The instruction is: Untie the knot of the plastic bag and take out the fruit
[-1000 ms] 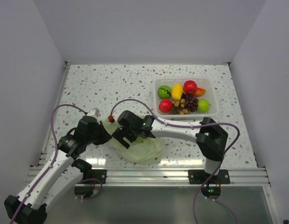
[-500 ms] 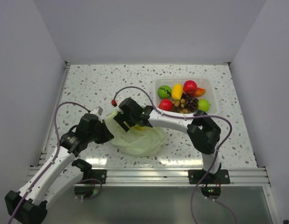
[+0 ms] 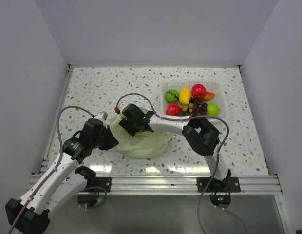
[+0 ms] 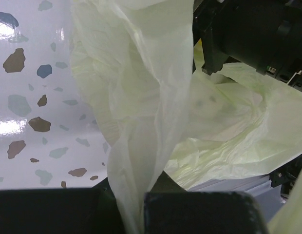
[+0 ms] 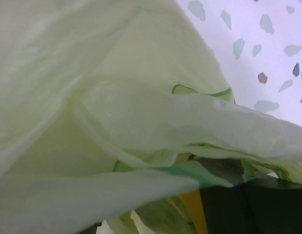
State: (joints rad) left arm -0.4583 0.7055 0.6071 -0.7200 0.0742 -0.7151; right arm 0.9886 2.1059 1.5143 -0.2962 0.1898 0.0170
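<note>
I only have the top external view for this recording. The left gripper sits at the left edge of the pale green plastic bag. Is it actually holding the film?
Observer: Yes. In the left wrist view a strip of the pale green plastic bag runs down between the fingers of the left gripper, pinched there.
Reviewer: And the right gripper?
Observer: The right gripper is pushed into the bag. Film covers nearly the whole right wrist view, so I cannot tell whether it grips.
Reviewer: Any fruit visible in the bag?
Observer: A yellow-orange piece shows under the film at the bottom of the right wrist view. I cannot tell what it is.
</note>
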